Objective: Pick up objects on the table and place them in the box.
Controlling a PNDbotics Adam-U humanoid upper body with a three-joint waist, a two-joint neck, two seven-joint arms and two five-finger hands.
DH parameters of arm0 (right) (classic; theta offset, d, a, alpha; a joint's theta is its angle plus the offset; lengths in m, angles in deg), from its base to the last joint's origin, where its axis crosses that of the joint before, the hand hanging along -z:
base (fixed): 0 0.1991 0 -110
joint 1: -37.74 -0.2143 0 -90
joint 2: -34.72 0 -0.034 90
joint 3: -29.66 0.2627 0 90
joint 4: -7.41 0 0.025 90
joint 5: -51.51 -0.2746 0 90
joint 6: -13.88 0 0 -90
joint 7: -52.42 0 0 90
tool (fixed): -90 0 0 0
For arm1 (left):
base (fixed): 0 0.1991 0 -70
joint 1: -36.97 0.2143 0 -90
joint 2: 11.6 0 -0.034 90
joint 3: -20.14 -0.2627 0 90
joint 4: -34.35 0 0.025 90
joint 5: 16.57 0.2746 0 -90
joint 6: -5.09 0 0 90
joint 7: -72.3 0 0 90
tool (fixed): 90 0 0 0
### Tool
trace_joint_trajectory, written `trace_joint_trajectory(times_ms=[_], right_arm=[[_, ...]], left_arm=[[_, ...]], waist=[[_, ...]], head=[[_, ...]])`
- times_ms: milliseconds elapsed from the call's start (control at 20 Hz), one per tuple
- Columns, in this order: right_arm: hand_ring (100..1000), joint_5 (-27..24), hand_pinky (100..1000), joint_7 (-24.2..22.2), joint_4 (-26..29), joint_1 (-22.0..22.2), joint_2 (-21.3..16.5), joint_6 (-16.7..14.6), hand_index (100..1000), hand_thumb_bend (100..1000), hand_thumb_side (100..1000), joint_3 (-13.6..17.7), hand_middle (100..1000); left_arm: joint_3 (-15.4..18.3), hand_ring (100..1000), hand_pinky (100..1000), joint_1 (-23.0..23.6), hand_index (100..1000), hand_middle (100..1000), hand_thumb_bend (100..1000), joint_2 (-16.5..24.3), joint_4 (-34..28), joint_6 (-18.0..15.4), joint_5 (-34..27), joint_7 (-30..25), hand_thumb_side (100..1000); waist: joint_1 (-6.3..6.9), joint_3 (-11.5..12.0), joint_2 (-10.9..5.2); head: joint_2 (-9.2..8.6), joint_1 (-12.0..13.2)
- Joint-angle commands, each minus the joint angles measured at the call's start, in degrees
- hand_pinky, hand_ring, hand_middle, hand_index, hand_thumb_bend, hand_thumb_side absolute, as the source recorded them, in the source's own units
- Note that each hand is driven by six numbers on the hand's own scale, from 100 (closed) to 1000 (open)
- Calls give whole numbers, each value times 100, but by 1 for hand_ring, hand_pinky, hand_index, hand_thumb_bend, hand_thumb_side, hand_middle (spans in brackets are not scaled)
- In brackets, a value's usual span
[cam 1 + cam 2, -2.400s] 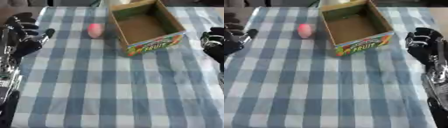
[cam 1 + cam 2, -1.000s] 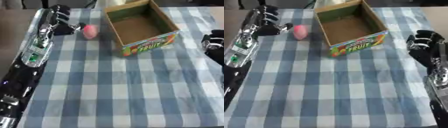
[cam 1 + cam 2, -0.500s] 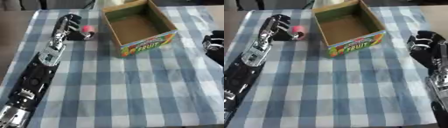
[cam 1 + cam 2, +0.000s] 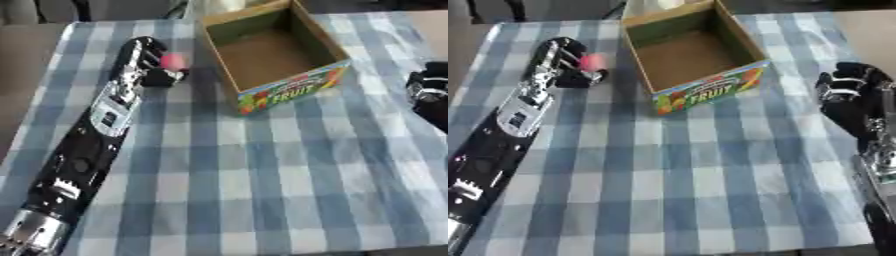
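**My left hand is on the pink thing**

My left arm is stretched long and straight across the surface. It runs from the 7 o'clock corner up toward 11 o'clock. It lies low over the blue and white checked cloth.

At the far end is my left hand. Its fingers are curled round a small pink thing. The pink thing is round and sits at the 11 o'clock side of the surface. I can see its pink top poking out beside my hand. My thumb and fingers close in on it from below and from the side.

The cardboard box stands at 12 o'clock, just beside the pink thing. It is open on top, and I see only its brown floor inside. Its front wall has fruit pictures and the word FRUIT.

My right hand rests at 3 o'clock, well apart from the box. Its fingers are bent in and hold nothing.
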Motion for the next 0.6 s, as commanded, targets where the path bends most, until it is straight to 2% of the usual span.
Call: trace_joint_trajectory(times_ms=[50,200,250,400,600], right_arm=[[644,-22,608,-18,41,-66,-86,-10,692,195,106,12,615],[644,-22,608,-20,40,-67,-85,-12,692,194,106,14,615],[644,-23,608,-21,40,-68,-85,-13,692,194,106,14,615],[644,-21,608,-24,38,-69,-83,-14,692,194,106,15,615],[644,-20,608,-25,36,-67,-83,-14,692,194,106,15,615]], left_arm=[[16,497,532,-143,554,465,492,47,-61,50,84,150,100],[5,449,503,-135,489,406,420,58,-66,98,149,213,100],[7,405,480,-132,437,357,354,61,-71,120,176,237,100],[31,368,461,-122,386,308,327,64,-133,175,170,372,100],[3,344,448,-125,354,277,341,118,-365,208,57,497,100]], waist=[[-19,-6,-103],[-22,5,-106],[-23,10,-107],[-28,25,-111],[-29,40,-121]], head=[[-57,26],[-59,21],[-61,19],[-65,17],[-60,22]])
